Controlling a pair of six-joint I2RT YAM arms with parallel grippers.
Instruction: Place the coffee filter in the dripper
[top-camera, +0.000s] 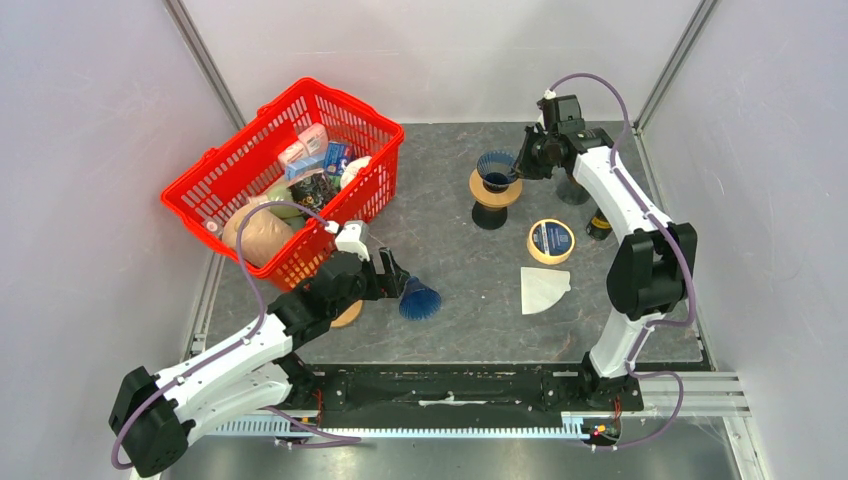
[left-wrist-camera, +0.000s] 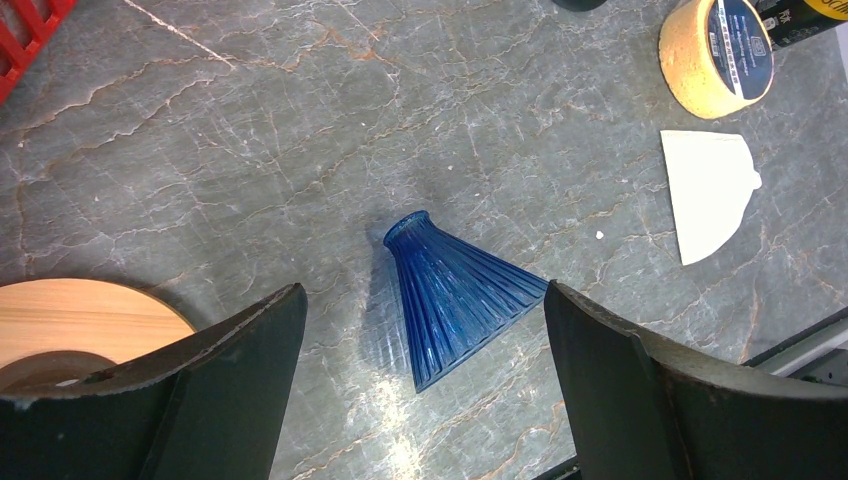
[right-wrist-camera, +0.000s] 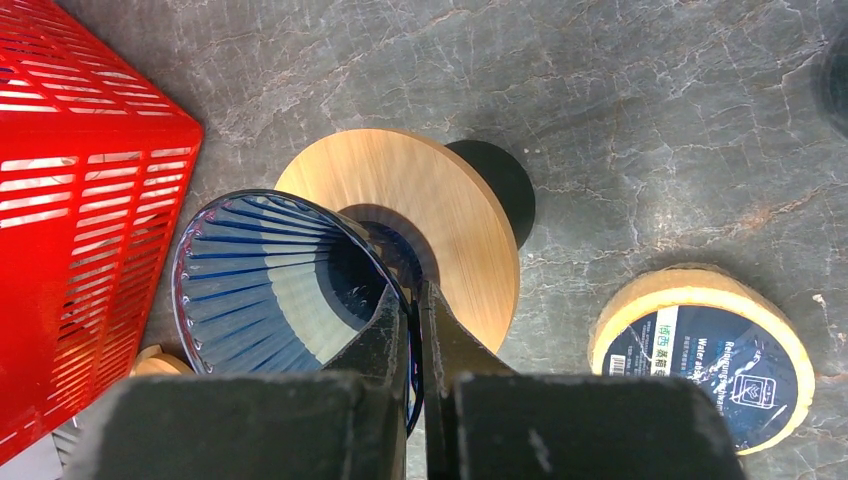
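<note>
The white coffee filter (top-camera: 543, 289) (left-wrist-camera: 705, 190) lies flat on the grey table, right of centre, with neither gripper touching it. A blue ribbed glass dripper (top-camera: 497, 168) (right-wrist-camera: 270, 285) stands on a round wooden stand (top-camera: 495, 190) (right-wrist-camera: 450, 220) at the back. My right gripper (top-camera: 521, 160) (right-wrist-camera: 412, 300) is shut on its rim. A second blue dripper (top-camera: 420, 300) (left-wrist-camera: 460, 295) lies on its side just ahead of my left gripper (top-camera: 398, 278) (left-wrist-camera: 422, 292). That gripper hovers wide open above it and holds nothing.
A red basket (top-camera: 230, 170) (right-wrist-camera: 70, 200) full of groceries stands at the back left. A roll of tape (top-camera: 551, 241) (left-wrist-camera: 715, 50) (right-wrist-camera: 710, 355) lies beside the filter. A wooden disc (top-camera: 347, 314) (left-wrist-camera: 80, 320) sits under the left arm. Dark containers (top-camera: 599, 224) stand behind the right arm.
</note>
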